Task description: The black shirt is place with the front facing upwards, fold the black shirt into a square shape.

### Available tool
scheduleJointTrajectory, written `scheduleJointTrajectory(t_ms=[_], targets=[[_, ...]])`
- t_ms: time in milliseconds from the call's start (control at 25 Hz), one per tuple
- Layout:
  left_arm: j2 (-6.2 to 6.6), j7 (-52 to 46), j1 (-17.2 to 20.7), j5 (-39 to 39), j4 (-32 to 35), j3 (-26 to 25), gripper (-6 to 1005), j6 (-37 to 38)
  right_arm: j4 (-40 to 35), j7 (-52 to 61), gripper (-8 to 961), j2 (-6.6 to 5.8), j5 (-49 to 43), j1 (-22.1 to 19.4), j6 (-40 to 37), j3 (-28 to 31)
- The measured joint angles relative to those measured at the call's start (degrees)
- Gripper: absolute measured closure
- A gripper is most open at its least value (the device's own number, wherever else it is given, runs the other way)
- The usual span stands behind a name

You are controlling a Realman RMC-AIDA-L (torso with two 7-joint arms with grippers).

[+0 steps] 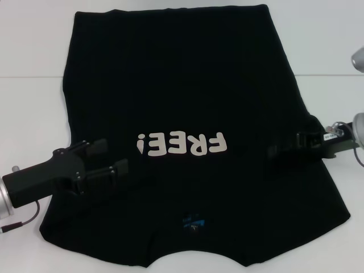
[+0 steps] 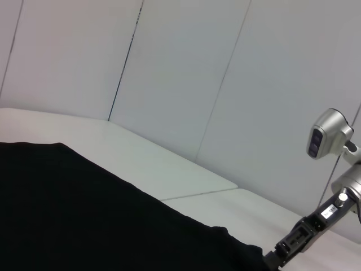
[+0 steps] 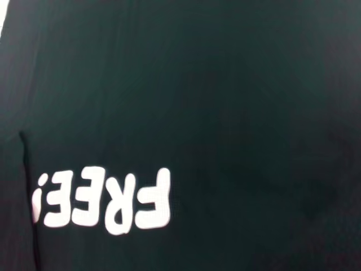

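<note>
Since the large black short-sleeved cloth T-shirt [image 1: 182,114] lies flat, front up, on the white table [image 1: 34,102], w/ the whitish block letters "FREE!" [image 1: 182,144] reading upside-down in the head view, its collar end is the near one. The small blue neck label [image 1: 193,222] sits just inside the near edge; the hem runs along the far edge. So the long axis goes straight away from the robot, neck near, hem far. Whether the sleeves are spread out at the sides or already tucked in — can't tell for sure.

The left gripper [image 1: 111,159] hangs over the shirt's left part, about level w/ the lettering, fingers pointing inward toward centre, visibly parted and gripping nothing. The right gripper [image 1: 278,151] is at the opposite side, also level w/ the letters and aimed inward, low on the cloth. Black on black there, so can't tell if its fingers are parted or pinching fabric.

Both arms sit approx equally near the shirt, one per side, across the short axis. Judging by that, the next fold prob. runs along the long axis, so each gripper needs an edge on its own side.
</note>
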Motion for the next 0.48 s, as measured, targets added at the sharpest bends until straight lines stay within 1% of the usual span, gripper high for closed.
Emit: scheduleJointTrajectory(t_ms=[240, 480], targets=[[0.02, 0.02, 0.00, 0.00, 0.00, 0.00, 93, -0.07, 0.04, -0.94, 251, 1.42, 0.86, 1.75, 2.68, 0.08], [0.04, 0.04, 0.00, 0.00, 0.00, 0.01, 92, -0.12, 0.06, -4.81, 253, 2.30, 5.38, 3.05, 3.99, -0.12]])
